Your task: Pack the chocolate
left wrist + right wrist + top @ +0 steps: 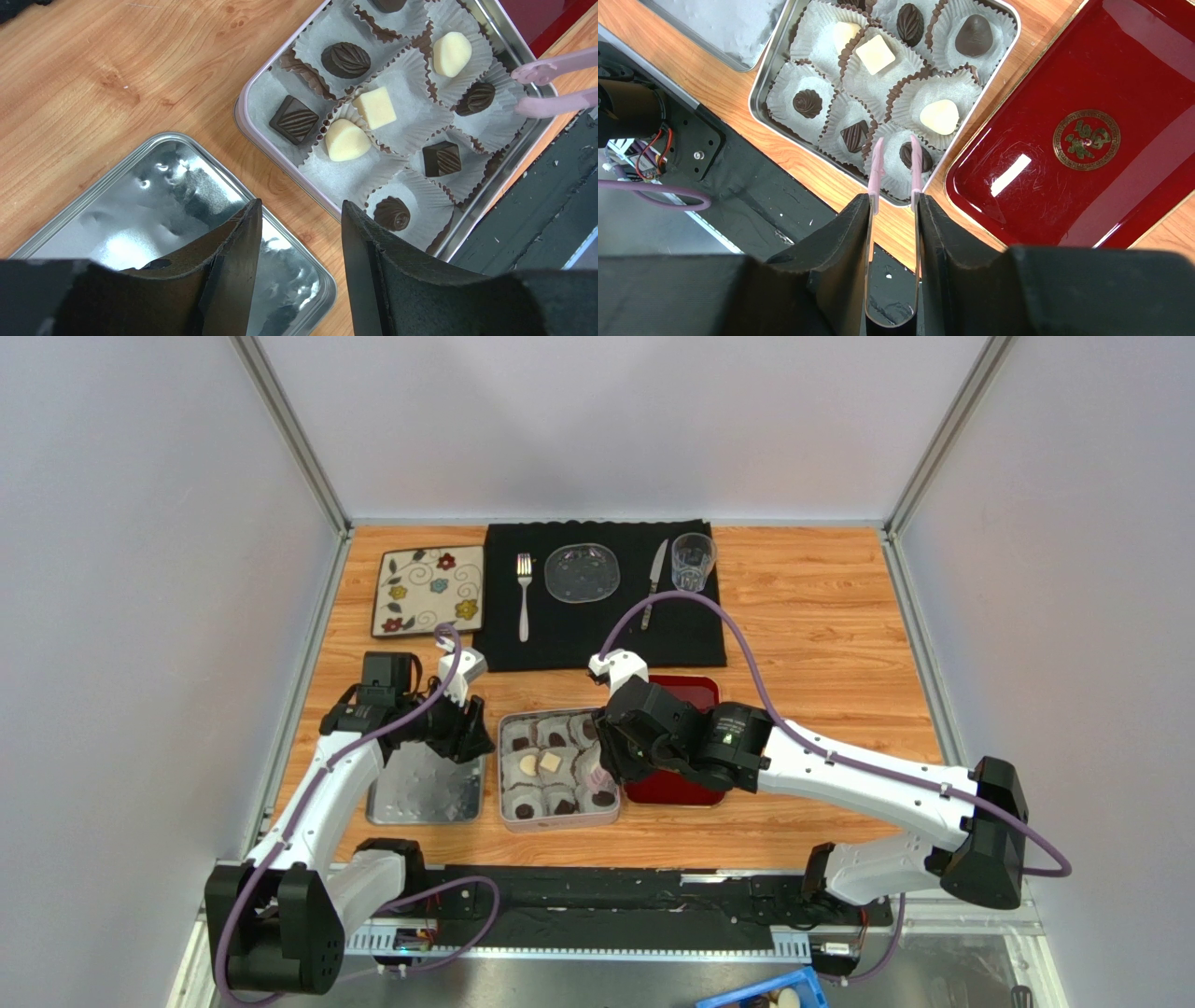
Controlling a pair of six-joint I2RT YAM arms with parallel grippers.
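Note:
An open silver tin (502, 770) holds several small chocolates in white paper cups, some dark (345, 59), some cream-white (347, 138). My right gripper (606, 756) is shut on pink-tipped metal tongs (877, 164). In the right wrist view the tong tips stand open, the right one over a dark chocolate (910, 155) in the cup at the tin's near right corner. The tongs also show in the left wrist view (554, 84). My left gripper (302, 217) is open and empty, above the gap between the tin (242, 119) and a shallow silver lid (140, 203).
A red lacquer tray (1088, 140) lies right of the tin. The silver lid (421, 791) lies to its left. At the back, a black placemat (596, 637) carries a fork, glass plate, knife and glass, next to a floral plate (428, 591). A black rail (631, 889) runs along the near edge.

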